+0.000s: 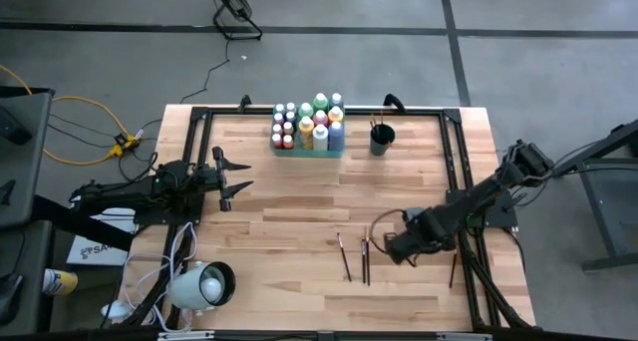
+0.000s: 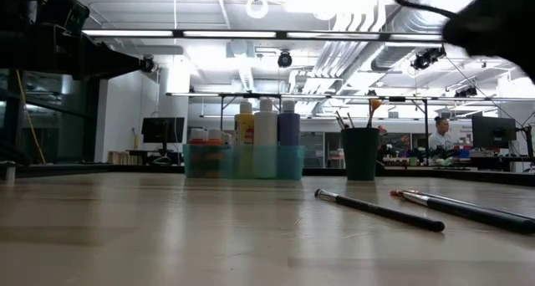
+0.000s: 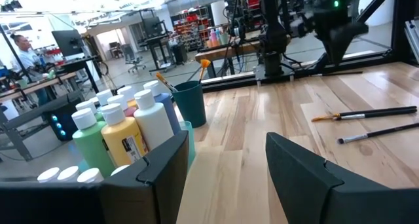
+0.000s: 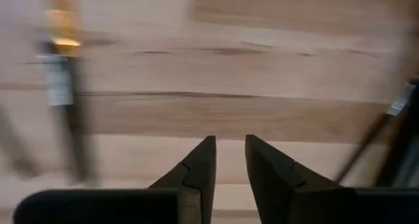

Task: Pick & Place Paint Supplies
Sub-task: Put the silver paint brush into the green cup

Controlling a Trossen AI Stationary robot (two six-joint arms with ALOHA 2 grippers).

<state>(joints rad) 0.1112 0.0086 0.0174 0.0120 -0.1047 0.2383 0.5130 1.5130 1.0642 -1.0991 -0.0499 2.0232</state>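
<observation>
On pale wood planks [image 1: 299,181], slender paintbrushes [image 1: 344,256].

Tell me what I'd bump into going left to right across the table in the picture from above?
Left pincer, open → translucent green tray of paint bottles → thin dark paintbrush lying on the wood → dark round cup → right pincer, nearly closed on nothing.

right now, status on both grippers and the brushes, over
Left gripper open, waiting at table's left. Right gripper nearly closed, empty, above the table by the loose brushes. Bottles in tray, more brushes in cup. Nothing in the way.
</observation>
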